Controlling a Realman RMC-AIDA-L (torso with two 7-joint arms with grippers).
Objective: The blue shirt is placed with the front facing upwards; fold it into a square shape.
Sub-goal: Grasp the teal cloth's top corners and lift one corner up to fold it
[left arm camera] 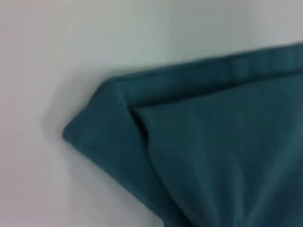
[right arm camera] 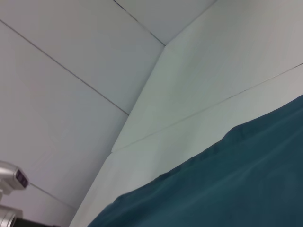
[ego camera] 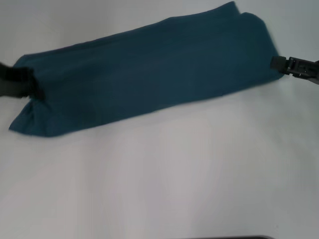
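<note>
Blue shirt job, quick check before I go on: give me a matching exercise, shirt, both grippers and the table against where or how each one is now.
Things:
1. blue shirt
2. left gripper
3. right gripper
4. table

Places or states:
A. at the shirt's right end, in the head view
B. folded into a long band, slanting across the table
C. white, bare in front of the shirt
D. at the shirt's left end, in the head view

Pairs: 1-B, 2-D, 3-A, 4-C
</note>
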